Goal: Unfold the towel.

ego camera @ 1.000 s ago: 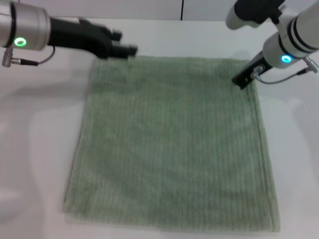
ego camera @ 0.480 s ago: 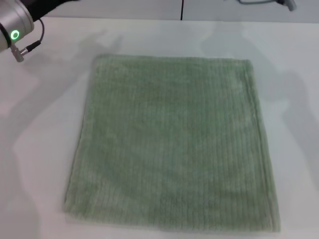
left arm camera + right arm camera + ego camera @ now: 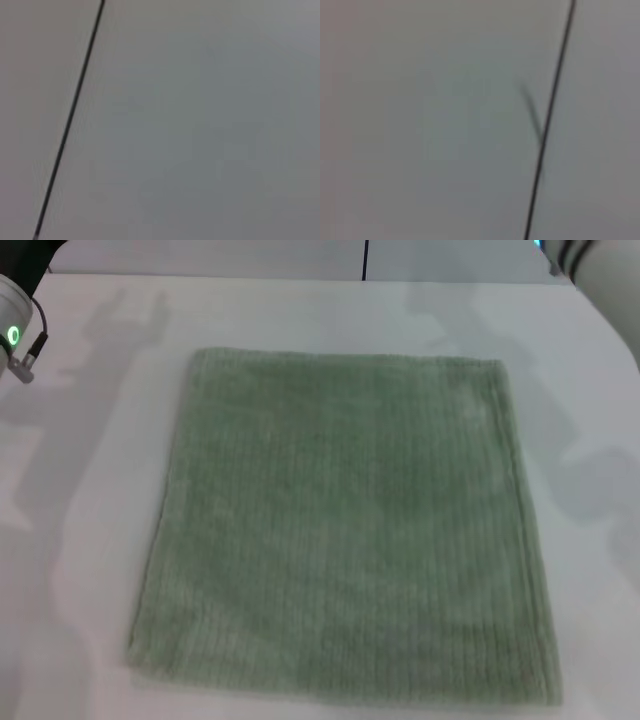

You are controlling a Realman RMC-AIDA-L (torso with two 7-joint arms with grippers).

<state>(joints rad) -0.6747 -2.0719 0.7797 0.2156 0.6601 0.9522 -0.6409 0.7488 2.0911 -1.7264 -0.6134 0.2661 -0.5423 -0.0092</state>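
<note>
The sage-green towel lies spread flat on the white table in the head view, roughly square, with fine ribbed stripes and a hemmed border. Nothing touches it. Only part of my left arm, with its green light, shows at the top left edge, and a bit of my right arm shows at the top right corner. Neither gripper is in view. Both wrist views show only a plain grey surface crossed by a thin dark line.
The table's far edge meets a grey wall with a dark vertical seam at the top. Arm shadows fall on the table at the far left and far right of the towel.
Both arms have lifted up and away from the towel's far corners, leaving the head view almost entirely. The towel has stayed flat and has not moved.
</note>
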